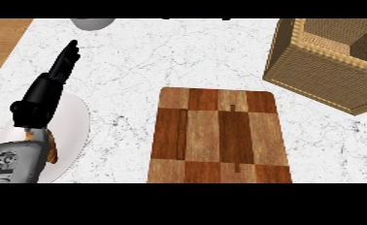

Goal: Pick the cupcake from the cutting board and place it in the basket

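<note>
I am looking steeply down at a white marbled worktop. A checkered wooden cutting board lies in the lower middle, and its surface is bare: I cannot see the cupcake on it or anywhere else in view. A woven basket sits at the upper right, near the board's far corner but not touching it, and the part of its inside that shows is in shadow, so I cannot tell whether anything lies in it. My left robot hand rises at the left edge with fingers straight and holding nothing, resting above a white plate. My right robot hand is out of view. A grey rounded object peeks in at the top edge. I judge a cupcake to be light, soft and easily crushed, with frosting that smears; I would take it low around the paper-wrapped base, never the top
</note>
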You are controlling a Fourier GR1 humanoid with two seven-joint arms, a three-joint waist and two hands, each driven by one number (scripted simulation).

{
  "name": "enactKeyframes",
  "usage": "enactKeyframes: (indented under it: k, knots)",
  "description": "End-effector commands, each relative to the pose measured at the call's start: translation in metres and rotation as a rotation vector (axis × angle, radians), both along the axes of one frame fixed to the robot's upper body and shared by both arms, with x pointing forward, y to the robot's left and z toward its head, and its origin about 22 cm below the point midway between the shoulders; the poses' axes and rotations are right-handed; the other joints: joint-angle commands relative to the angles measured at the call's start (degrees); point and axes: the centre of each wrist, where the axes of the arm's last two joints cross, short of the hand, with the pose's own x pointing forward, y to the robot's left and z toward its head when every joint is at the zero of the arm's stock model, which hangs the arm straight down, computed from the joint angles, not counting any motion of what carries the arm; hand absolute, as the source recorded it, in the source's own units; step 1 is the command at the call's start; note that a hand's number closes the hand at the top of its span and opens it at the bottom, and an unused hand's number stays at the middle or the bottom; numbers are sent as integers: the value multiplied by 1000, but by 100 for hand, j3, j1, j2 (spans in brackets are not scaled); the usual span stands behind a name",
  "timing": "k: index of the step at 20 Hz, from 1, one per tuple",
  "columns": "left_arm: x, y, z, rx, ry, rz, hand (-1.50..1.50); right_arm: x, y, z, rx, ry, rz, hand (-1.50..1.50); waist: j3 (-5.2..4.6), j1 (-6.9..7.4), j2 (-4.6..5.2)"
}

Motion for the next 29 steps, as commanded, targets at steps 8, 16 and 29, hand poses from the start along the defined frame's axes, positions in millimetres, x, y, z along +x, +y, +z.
enactKeyframes:
  k: [8,16,29]
  knots:
    - [-1,-3,14,9,-3,9,0,12,-13,-19,135,85,84,-150,6,-41,-8]
    - [4,4,13,6,-13,18,0,4,-36,-11,463,-273,-28,-150,12,-87,8]
    - [-3,11,-1,-1,0,22,0,-73,-152,-10,609,-676,-407,-150,14,-137,-4]
